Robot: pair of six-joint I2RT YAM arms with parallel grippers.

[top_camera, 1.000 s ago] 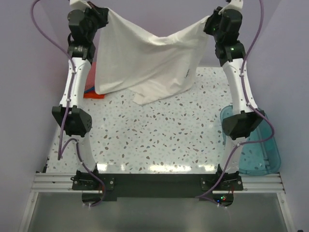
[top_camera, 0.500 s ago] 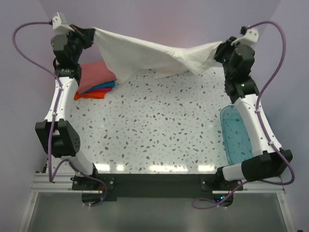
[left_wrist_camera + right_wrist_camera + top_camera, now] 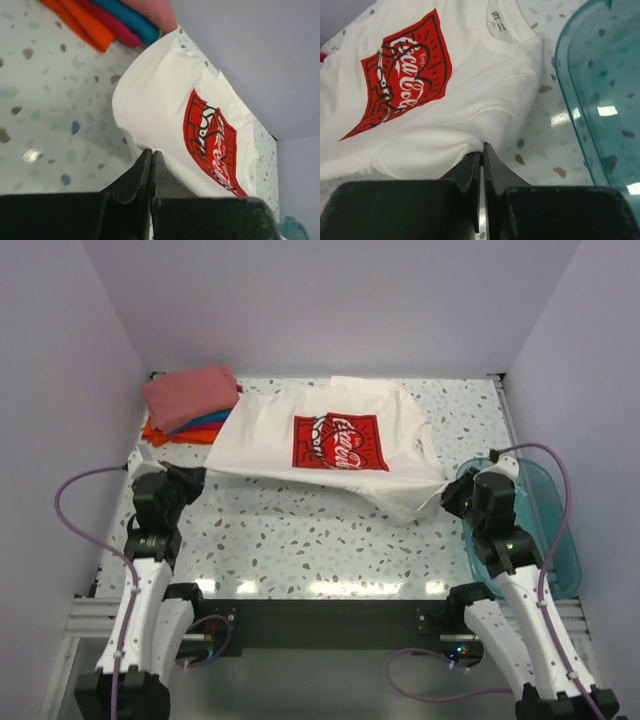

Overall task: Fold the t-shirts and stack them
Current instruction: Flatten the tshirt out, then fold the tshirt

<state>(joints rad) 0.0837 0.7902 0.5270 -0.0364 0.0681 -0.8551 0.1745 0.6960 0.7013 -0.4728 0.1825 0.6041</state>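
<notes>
from the right wrist alone, the white t-shirt [image 3: 485, 95] shows its label [image 3: 498, 20].

white t-shirt [image 3: 485, 100] — red chest print [image 3: 402, 75]: "Coca-Cola" in white script | neck label [image 3: 498, 20]: "UT", rest illegible

right gripper [image 3: 482, 150]: jaws pressed together, cloth edge pinched at the tips
white t-shirt [image 3: 485, 95]: spread beyond the fingers and to their left, print up
red print [image 3: 402, 75]: white script, ahead-left of the tips
neck label [image 3: 498, 22]: ahead, well past the tips
teal bin [image 3: 600, 65]: right of the fingers
table [image 3: 545, 120]: speckled strip between shirt and bin
</notes>
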